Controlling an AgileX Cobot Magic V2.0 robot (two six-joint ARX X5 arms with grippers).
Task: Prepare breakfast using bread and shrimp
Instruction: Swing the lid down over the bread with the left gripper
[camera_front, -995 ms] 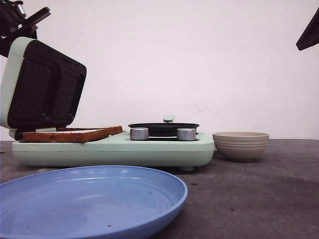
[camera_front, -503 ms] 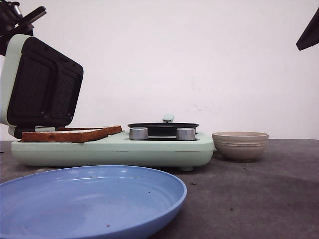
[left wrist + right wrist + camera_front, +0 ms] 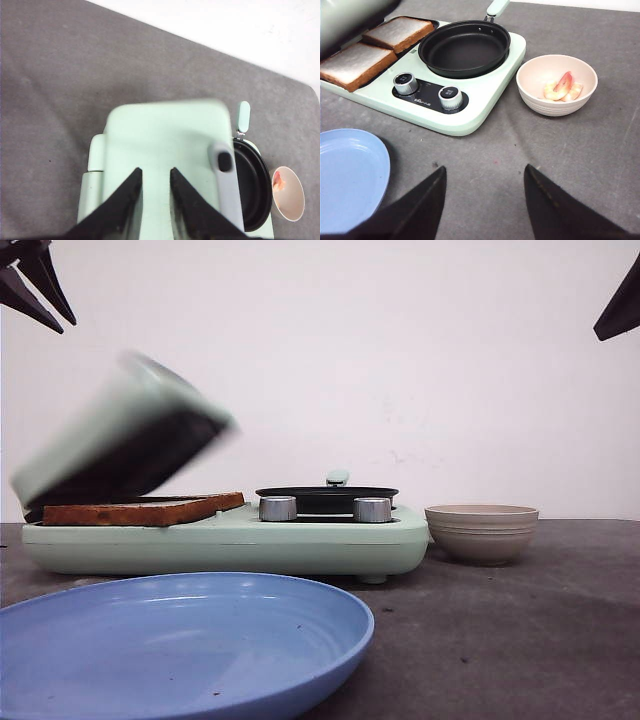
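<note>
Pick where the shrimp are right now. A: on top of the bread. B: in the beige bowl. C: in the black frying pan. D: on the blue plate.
B: the right wrist view shows the shrimp lying inside the beige bowl.

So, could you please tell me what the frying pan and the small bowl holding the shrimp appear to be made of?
The frying pan looks like metal with a matte black non-stick coating: dark and even, with a soft sheen on the rim. The small bowl seems to be ceramic or hard plastic; its cream surface is smooth, with ridges ringing the outer wall, and the shrimp lie inside.
</note>
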